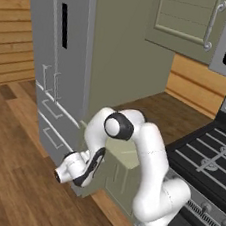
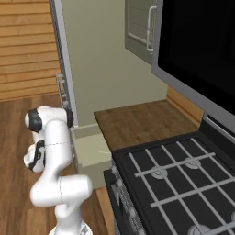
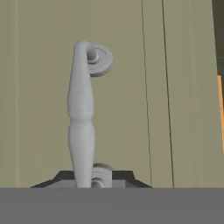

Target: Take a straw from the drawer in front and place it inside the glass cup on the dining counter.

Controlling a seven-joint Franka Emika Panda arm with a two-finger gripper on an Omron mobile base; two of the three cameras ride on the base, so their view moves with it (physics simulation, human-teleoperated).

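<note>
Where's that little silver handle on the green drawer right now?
In the hand view the silver handle stands on the sage-green drawer front, directly ahead of the hand, its lower end between the gripper's dark fingertips.

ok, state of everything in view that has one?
drawer: pulled out, open
drawer handle: right at the gripper, bar running into the dark fingertips
gripper: at the handle, open or shut unclear
fridge: doors and drawers shut
wall cabinet: door shut
</note>
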